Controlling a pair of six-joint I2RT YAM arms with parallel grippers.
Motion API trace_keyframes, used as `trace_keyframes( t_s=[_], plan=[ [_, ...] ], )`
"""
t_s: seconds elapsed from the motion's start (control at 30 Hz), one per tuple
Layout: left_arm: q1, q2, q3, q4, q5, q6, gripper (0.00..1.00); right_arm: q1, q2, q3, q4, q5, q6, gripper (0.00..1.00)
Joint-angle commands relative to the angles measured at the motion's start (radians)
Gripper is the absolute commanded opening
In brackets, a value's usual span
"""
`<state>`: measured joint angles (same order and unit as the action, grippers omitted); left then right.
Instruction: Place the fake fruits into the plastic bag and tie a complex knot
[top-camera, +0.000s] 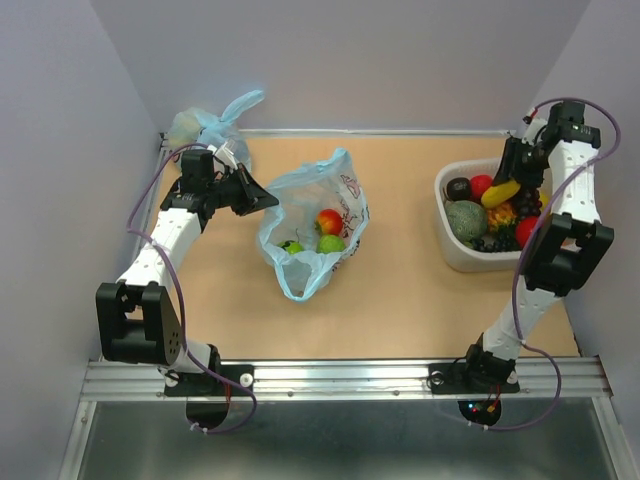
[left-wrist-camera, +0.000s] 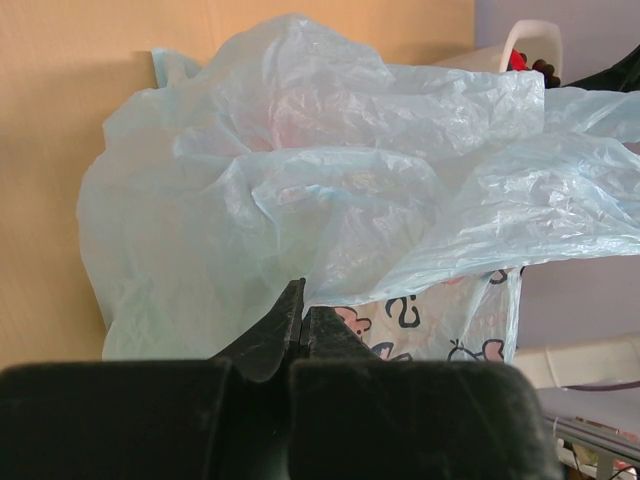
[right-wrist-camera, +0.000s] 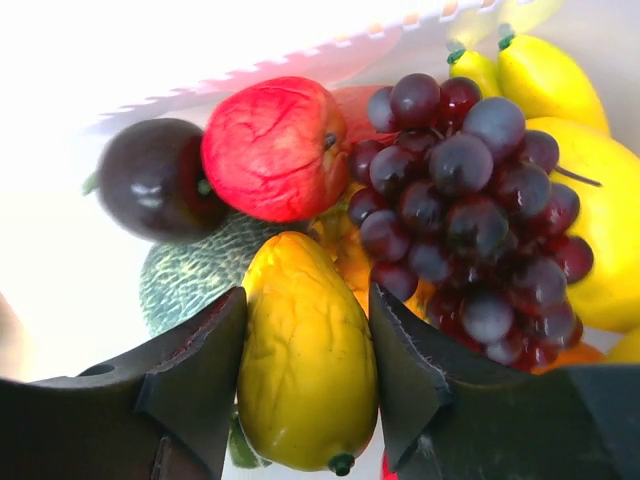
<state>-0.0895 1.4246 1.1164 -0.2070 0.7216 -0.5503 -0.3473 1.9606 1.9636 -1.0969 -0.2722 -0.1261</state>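
Left pincer (left-wrist-camera: 302, 305) was clamped shut on the rim of the plastic bag (left-wrist-camera: 300, 180). Right pincer (right-wrist-camera: 305, 300) sat in the white tub (top-camera: 449, 256), jaws pressed against both sides of a yellow fruit (right-wrist-camera: 305, 390).

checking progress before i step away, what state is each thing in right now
bag, mouth open, three fruits inside
left gripper, shut on the bag's edge
right gripper, closed on a yellow fruit in the tub
yellow fruit, pinched on both sides, lying in the tub
tub, piled with fruit
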Motion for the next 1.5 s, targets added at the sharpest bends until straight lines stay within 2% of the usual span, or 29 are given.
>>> trace_keyframes(
  t_s=[0.0, 0.13, 0.17, 0.23, 0.3, 0.33, 0.4, 0.43, 0.47, 0.57, 0.63, 0.73, 0.83, 0.87, 0.9, 0.93, 0.97, 1.17, 1.23, 1.37, 1.4, 1.47],
  plan=[
    [0.005, -0.021, 0.023, 0.006, 0.010, 0.023, 0.00, -0.007, -0.135, 0.040, -0.021, -0.062, -0.020, 0.35],
    [0.005, -0.023, 0.022, 0.004, 0.012, 0.023, 0.00, -0.005, -0.187, 0.102, -0.081, -0.238, -0.053, 0.32],
    [0.005, -0.023, 0.020, 0.004, 0.012, 0.023, 0.00, -0.005, -0.193, 0.118, -0.118, -0.353, -0.061, 0.32],
    [0.005, -0.024, 0.020, 0.004, 0.012, 0.023, 0.00, 0.007, -0.209, 0.142, -0.144, -0.468, -0.067, 0.32],
    [0.005, -0.026, 0.019, 0.004, 0.010, 0.024, 0.00, 0.065, -0.221, 0.158, -0.146, -0.590, -0.055, 0.32],
    [0.004, -0.026, 0.019, 0.003, 0.009, 0.023, 0.00, 0.132, -0.244, 0.141, -0.095, -0.629, -0.009, 0.33],
    [0.005, -0.026, 0.016, 0.006, 0.004, 0.024, 0.00, 0.223, -0.262, 0.121, -0.031, -0.644, 0.073, 0.33],
    [0.004, -0.026, 0.014, 0.008, 0.004, 0.023, 0.00, 0.278, -0.269, 0.120, -0.005, -0.638, 0.092, 0.33],
    [0.004, -0.024, 0.014, 0.006, 0.006, 0.023, 0.00, 0.391, -0.275, 0.121, 0.046, -0.622, 0.111, 0.34],
    [0.005, -0.026, 0.016, 0.006, -0.001, 0.024, 0.00, 0.575, -0.258, 0.123, 0.142, -0.581, 0.184, 0.36],
    [0.004, -0.027, 0.016, 0.006, -0.001, 0.029, 0.00, 0.645, -0.244, 0.112, 0.201, -0.552, 0.216, 0.38],
    [0.005, -0.033, 0.010, 0.006, -0.001, 0.027, 0.00, 0.780, -0.184, 0.150, 0.229, -0.449, 0.178, 0.40],
    [0.005, -0.036, 0.010, 0.006, -0.002, 0.029, 0.00, 0.892, -0.132, 0.155, 0.236, -0.326, 0.137, 0.50],
    [0.005, -0.035, 0.010, 0.006, -0.002, 0.027, 0.00, 0.904, -0.121, 0.149, 0.236, -0.273, 0.108, 0.55],
    [0.005, -0.033, 0.011, 0.011, -0.002, 0.026, 0.00, 0.915, -0.114, 0.144, 0.238, -0.253, 0.099, 0.66],
    [0.005, -0.033, 0.011, 0.014, -0.001, 0.024, 0.00, 0.924, -0.097, 0.141, 0.236, -0.239, 0.085, 0.89],
    [0.005, -0.030, 0.013, 0.014, -0.001, 0.024, 0.00, 0.933, -0.092, 0.142, 0.236, -0.228, 0.080, 1.00],
    [0.005, -0.018, 0.025, 0.014, 0.002, 0.023, 0.00, 0.936, -0.112, 0.170, 0.232, -0.202, 0.065, 1.00],
    [0.005, -0.012, 0.033, 0.006, 0.001, 0.030, 0.00, 0.930, -0.173, 0.137, 0.213, -0.122, 0.027, 1.00],
    [0.005, -0.006, 0.037, 0.003, 0.002, 0.035, 0.00, 0.872, -0.363, -0.027, 0.193, -0.059, 0.005, 1.00],
    [0.005, -0.004, 0.039, 0.003, 0.002, 0.033, 0.00, 0.849, -0.364, -0.067, 0.186, -0.044, 0.005, 1.00],
    [0.005, 0.000, 0.037, 0.003, 0.009, 0.035, 0.00, 0.751, -0.439, -0.147, 0.174, -0.033, 0.005, 1.00]
  ],
)
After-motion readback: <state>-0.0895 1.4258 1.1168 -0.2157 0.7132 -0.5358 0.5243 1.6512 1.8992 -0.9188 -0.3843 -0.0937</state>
